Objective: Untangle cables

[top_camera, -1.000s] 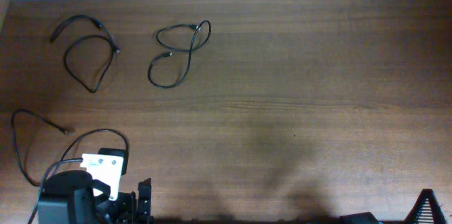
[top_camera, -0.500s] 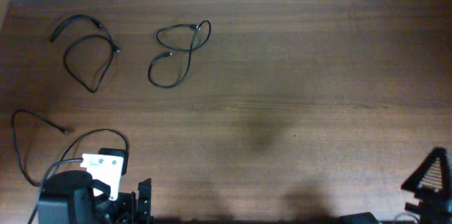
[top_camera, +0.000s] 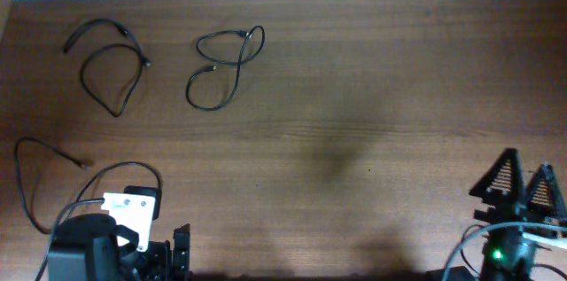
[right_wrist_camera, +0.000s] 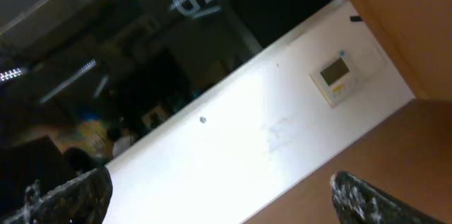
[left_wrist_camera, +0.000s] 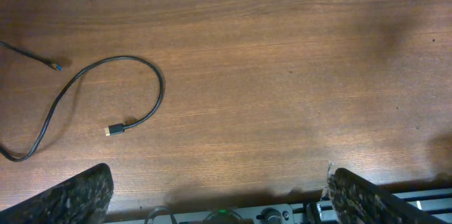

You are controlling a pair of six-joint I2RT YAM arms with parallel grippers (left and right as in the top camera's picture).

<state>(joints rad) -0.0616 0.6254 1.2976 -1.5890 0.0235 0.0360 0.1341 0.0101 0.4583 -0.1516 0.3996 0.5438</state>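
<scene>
Black cables (top_camera: pixel 237 59) lie apart beyond the left gripper (left_wrist_camera: pixel 219 174) (spread, empty), whose camera alone shows one plug (left_wrist_camera: pixel 115 131); right gripper (right_wrist_camera: pixel 220 176), spread, seemingly faces wall (right_wrist_camera: pixel 233 146).

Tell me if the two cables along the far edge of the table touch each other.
Apart. The overhead view shows a strip of bare table between the left cable and the figure-eight cable; no strands meet.

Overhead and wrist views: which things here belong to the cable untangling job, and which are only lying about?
For the job:
- far-left cable
- middle cable, in a figure-eight
- near-left cable
Each lies apart from the others.

Not for the job:
- wooden table
- wall control panel, seen only from the right wrist
</scene>
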